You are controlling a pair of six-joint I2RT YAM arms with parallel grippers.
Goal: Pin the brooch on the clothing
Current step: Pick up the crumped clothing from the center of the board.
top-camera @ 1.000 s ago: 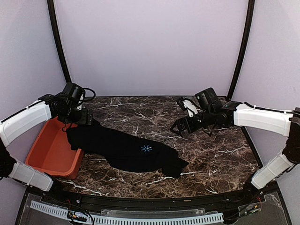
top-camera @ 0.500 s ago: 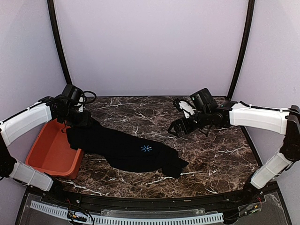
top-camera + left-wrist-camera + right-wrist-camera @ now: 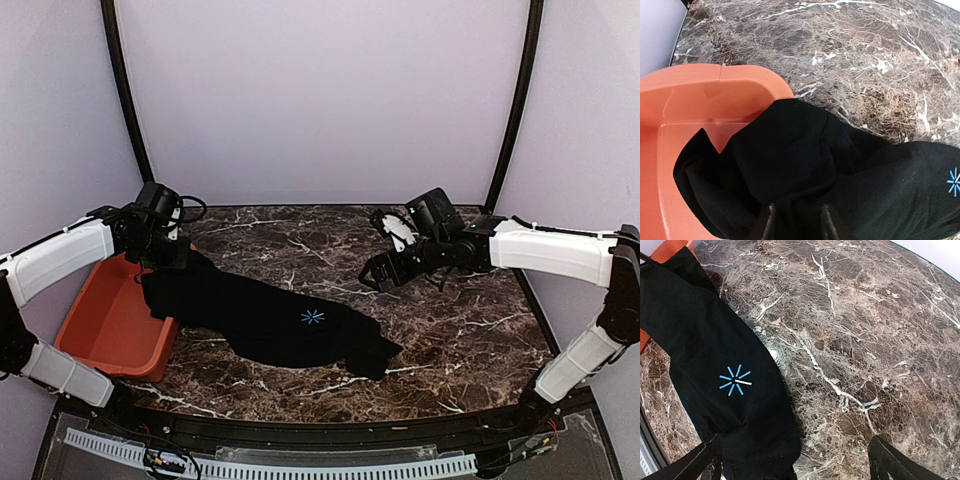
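Two pincers: the left pincer (image 3: 797,212) is closing on the shirt (image 3: 790,160) under it, so lift gently; the right pincer (image 3: 797,455) is spread wide.

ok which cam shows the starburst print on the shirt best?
Right wrist: the starburst print sits whole and large, every ray distinct. Top external shows it whole but tiny; left wrist clips it at the frame's right edge.

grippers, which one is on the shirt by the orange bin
The left gripper: its fingers straddle the T-shirt where it drapes into the orange bin. The right gripper hangs open above the marble table, off the cloth.
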